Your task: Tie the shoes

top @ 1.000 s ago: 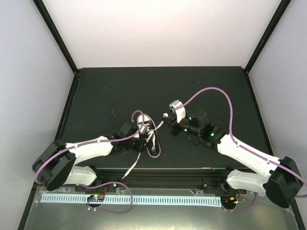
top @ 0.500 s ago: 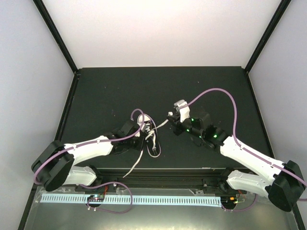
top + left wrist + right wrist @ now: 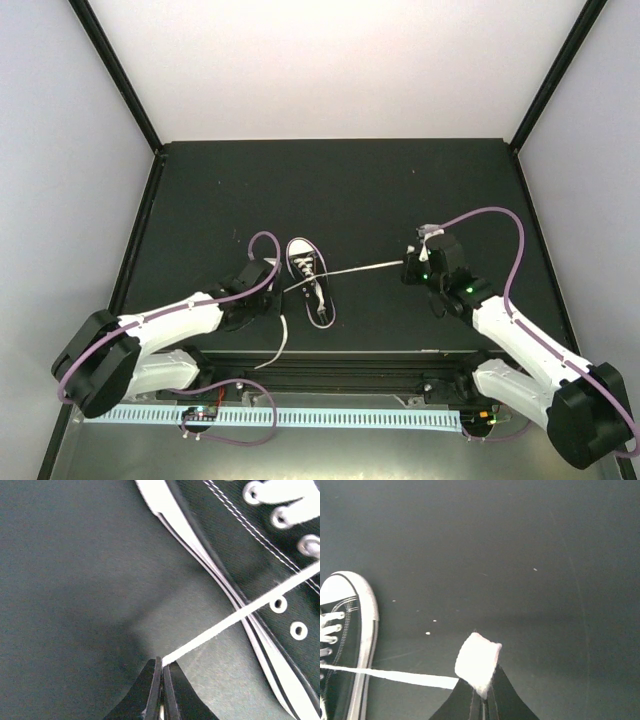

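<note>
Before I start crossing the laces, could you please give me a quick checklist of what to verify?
1. Grip of the left hand on the left lace: ok, shut on it.
2. Grip of the right hand on the right lace: ok, a short end sticks out past the fingers.
3. Both laces drawn straight from the sneaker: ok.
4. Sneaker sole-down on the table: ok.
5. Knot formed at the eyelets: cannot tell.
6. Loose lace tail clear of the arms: ok.

L pincer (image 3: 161, 669) & R pincer (image 3: 485, 694) each pinched tight on laces (image 3: 360, 268); arms spread apart.
</note>
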Tool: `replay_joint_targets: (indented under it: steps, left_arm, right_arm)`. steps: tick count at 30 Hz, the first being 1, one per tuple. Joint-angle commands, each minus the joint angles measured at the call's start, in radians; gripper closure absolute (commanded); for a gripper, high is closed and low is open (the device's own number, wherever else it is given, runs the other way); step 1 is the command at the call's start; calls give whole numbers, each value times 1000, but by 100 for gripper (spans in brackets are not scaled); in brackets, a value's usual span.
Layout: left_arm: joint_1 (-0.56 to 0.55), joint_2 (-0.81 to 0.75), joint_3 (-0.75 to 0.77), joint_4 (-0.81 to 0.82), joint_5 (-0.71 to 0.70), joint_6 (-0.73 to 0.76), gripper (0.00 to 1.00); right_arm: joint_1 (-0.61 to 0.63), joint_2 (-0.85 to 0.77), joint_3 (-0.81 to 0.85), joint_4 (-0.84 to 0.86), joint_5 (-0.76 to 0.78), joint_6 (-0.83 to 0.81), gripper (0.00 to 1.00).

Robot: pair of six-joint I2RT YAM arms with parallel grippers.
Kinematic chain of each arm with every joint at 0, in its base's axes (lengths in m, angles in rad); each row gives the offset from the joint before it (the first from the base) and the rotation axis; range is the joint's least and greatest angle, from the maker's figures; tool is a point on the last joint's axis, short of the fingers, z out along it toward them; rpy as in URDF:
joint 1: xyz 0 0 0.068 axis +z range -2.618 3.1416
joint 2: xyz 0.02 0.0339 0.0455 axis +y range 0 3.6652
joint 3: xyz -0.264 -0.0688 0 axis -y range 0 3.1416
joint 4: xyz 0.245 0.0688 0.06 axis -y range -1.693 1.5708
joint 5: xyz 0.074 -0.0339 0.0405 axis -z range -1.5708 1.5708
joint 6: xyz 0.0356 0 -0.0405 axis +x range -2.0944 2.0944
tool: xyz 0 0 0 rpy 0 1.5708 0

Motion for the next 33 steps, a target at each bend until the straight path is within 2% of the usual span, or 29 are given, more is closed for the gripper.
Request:
replay_joint_targets:
  steps: [1, 9, 21, 28, 33]
  left_arm:
    - [50, -6, -8, -26, -20, -29, 98]
    - [73, -10, -4, 1, -6, -1, 98]
    - [72, 5, 42, 328, 123, 132, 98]
    - [73, 51, 53, 355, 170, 151, 98]
    - [73, 29, 27, 371, 182, 157, 98]
  right_arm:
    - [-65, 9, -40, 3, -6, 89, 98]
    - [-158, 67, -115, 59, -84, 134, 98]
    - [-164, 48, -111, 86, -147, 118, 98]
    - [-163, 72, -101, 102, -173, 121, 98]
    - [-163, 117, -58, 120, -186, 111, 98]
